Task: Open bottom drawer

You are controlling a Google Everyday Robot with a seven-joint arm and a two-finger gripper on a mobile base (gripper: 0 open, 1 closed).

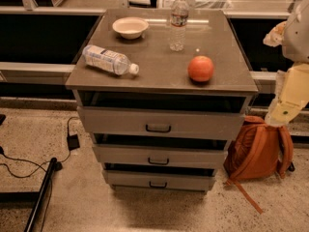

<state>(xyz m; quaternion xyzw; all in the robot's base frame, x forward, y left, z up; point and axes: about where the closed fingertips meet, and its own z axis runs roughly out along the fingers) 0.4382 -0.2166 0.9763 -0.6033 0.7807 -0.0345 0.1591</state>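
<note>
The bottom drawer [159, 180] is the lowest of three grey drawer fronts in the cabinet, with a small dark bar handle [158, 184] at its centre. A thin dark gap shows above its front. The middle drawer [159, 155] and the tall top drawer [160, 123] sit above it. My arm [291, 93] stands at the right edge, well right of the cabinet and far above the bottom drawer. My gripper [275, 34] seems to be the tan part at the upper right, touching nothing.
On the cabinet top [159, 76] are a lying water bottle [108, 60], a white bowl [130, 27], an upright bottle [178, 22] and an orange fruit [201, 68]. An orange backpack [256, 151] leans at the cabinet's right. Cables and a black bar [41, 195] lie on the floor at left.
</note>
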